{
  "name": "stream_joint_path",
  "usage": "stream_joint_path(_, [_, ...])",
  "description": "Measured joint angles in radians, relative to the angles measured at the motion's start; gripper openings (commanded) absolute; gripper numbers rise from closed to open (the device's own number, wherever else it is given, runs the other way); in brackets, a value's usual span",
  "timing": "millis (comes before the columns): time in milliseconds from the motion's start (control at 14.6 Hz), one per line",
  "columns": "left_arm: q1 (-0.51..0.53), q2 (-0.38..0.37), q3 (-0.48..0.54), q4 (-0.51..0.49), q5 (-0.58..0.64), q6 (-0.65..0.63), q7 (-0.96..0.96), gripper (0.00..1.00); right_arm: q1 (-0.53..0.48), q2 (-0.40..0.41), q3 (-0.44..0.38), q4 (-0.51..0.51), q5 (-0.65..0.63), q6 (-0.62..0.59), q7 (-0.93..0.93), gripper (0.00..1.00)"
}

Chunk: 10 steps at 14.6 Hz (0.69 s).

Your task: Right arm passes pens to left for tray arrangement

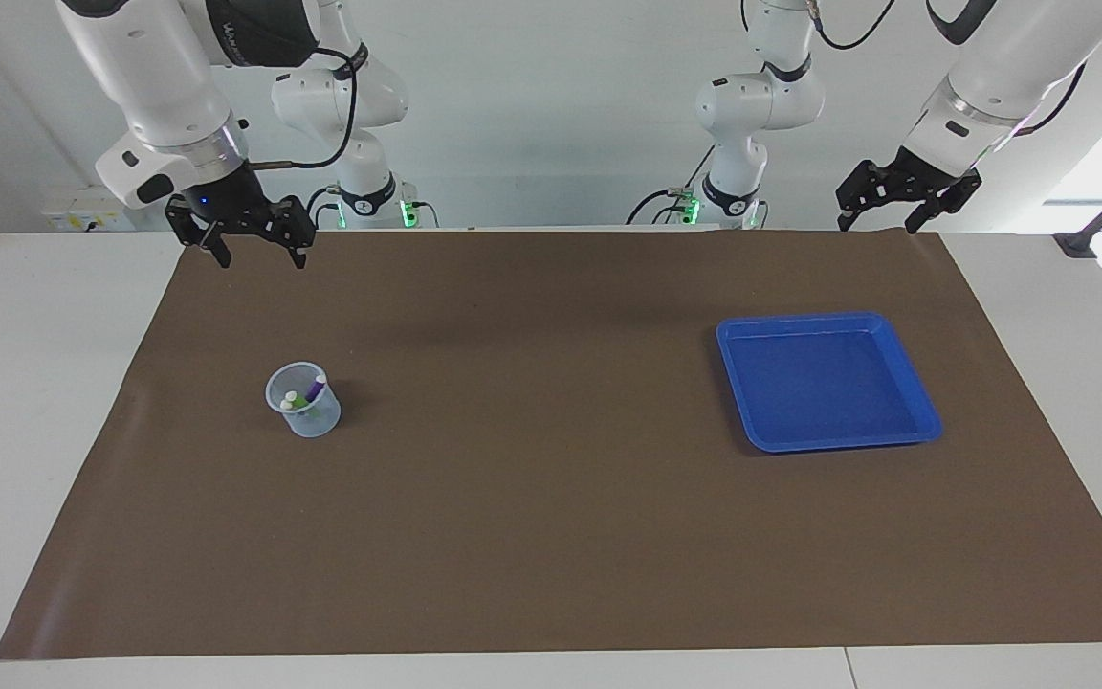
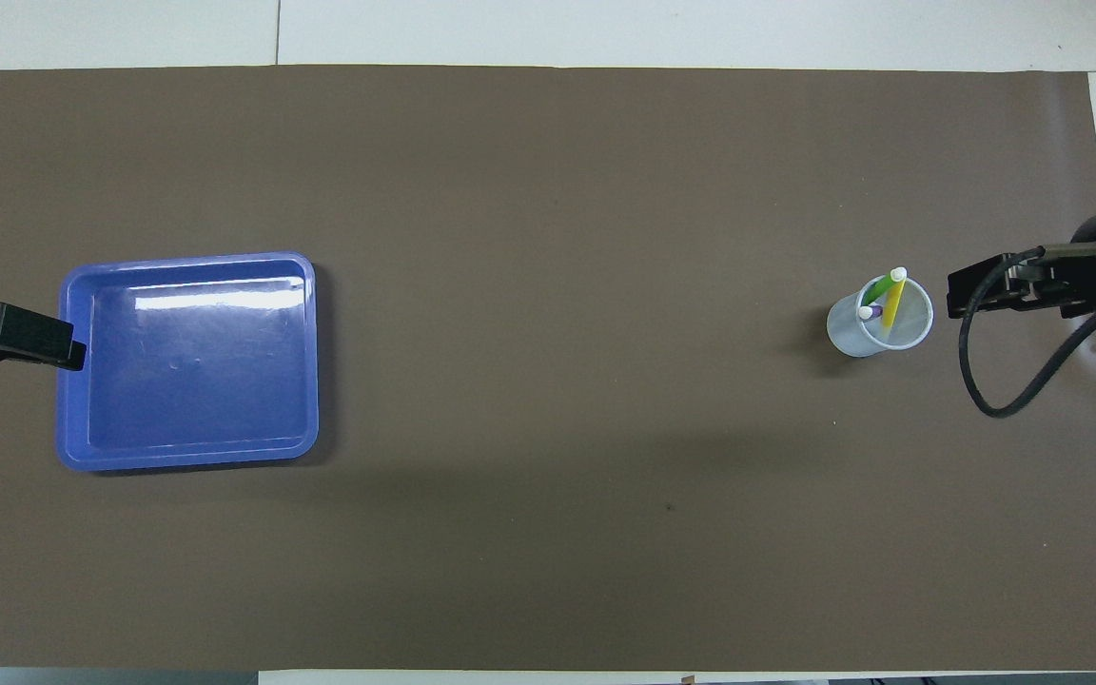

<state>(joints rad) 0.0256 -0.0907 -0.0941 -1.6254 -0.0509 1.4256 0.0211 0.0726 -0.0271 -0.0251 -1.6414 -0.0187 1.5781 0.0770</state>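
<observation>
1. Right end effector (image 1: 253, 251): raised over the brown mat (image 1: 551, 536) about midway between its front and back edges, at the right arm's end of the surface (image 1: 34, 383). Fingers spread wide, nothing between them.

2. Left end effector (image 1: 877, 215): raised over the mat about midway between its front and back edges, at the left arm's end, fingers likewise apart and empty. This arm waits.

3. Tray (image 1: 910, 378): shallow bright blue plastic, raised rim, rounded corners. Lies flat on the mat toward the left arm's end. Nothing in it.

4. Cup (image 1: 307, 421): small, translucent, bluish. Stands upright on the mat toward the right arm's end, well apart from the tray and about level with it in distance from the robots.

5. Pens (image 2: 883, 300): three slim markers, green, yellow and purple, all standing slantwise in the cup, whitish ends up and leaning against one another. Handling, by judgement: light, stiff, smooth-barrelled, so liable to slip or swivel in a loose pinch. Best taken on the upper barrel just below the whitish end, where it clears the rim, and drawn along its own slant; the cup looks light enough to tip or drag.
</observation>
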Motion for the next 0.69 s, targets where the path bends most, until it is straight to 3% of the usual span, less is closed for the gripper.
stream_joint_path(481, [-0.003,0.001,0.000,0.000,0.000,0.000,0.000,1.00,-0.002,-0.008,-0.025,-0.213,0.000,0.342,0.185,0.95])
stream_joint_path(687, [-0.004,0.002,0.000,0.000,0.000,0.000,0.000,1.00,-0.003,0.024,-0.027,-0.274,0.000,0.433,0.306,0.91])
